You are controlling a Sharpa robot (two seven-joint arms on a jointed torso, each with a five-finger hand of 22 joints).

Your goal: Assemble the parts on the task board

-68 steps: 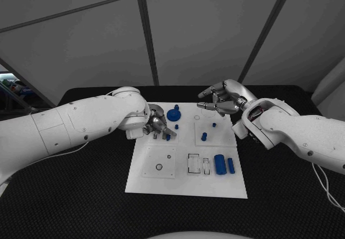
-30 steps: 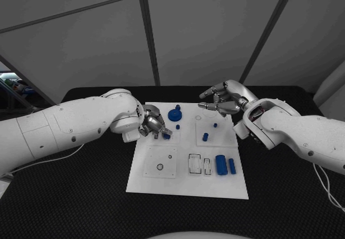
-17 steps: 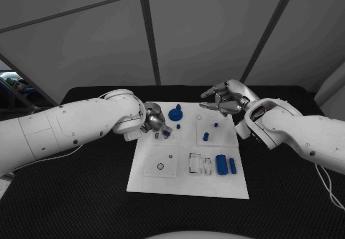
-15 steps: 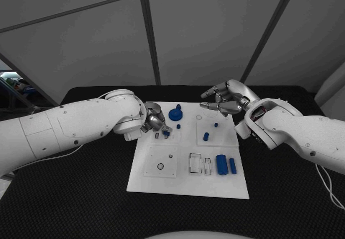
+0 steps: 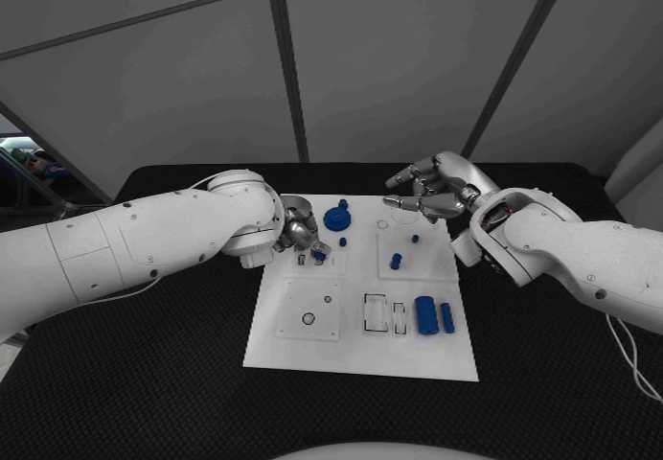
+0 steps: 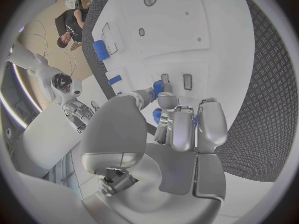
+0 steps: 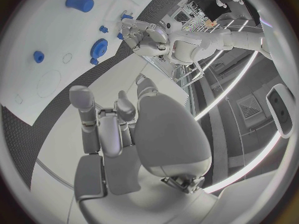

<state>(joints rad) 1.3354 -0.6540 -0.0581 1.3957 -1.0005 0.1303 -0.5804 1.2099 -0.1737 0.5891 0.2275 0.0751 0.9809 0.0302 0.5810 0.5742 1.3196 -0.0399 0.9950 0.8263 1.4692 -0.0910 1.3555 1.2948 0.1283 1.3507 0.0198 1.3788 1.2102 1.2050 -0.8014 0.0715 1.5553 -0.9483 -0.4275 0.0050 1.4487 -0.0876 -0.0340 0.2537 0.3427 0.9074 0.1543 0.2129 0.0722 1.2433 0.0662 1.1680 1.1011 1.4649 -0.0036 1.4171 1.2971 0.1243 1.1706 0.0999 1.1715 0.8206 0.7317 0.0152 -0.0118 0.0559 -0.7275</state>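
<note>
The white task board (image 5: pixel 362 356) lies in the middle of the black table. My left hand (image 5: pixel 303 236) hovers over its far left corner and pinches a small blue part (image 5: pixel 318 255) in its fingertips; the left wrist view shows that blue part (image 6: pixel 157 88) between the fingers (image 6: pixel 182 127). A blue gear (image 5: pixel 336 221) stands just beyond that hand. Small blue pegs (image 5: pixel 396 260) stand in the far right panel. Two blue cylinders (image 5: pixel 424 315) lie on the near right. My right hand (image 5: pixel 431 198) hangs above the far right corner, fingers loosely bent and apart, holding nothing.
A near left panel with a small ring hole (image 5: pixel 308 319) and empty rectangular slots (image 5: pixel 373 313) sit on the board. Black mat (image 5: pixel 152 374) surrounds the board. In the right wrist view the gear (image 7: pixel 99 48) and a cylinder (image 7: pixel 79 3) lie beyond my own hand (image 7: pixel 115 129).
My left hand, still with the blue part, has edged slightly towards the gear. The right hand has stayed in place above the far right corner.
</note>
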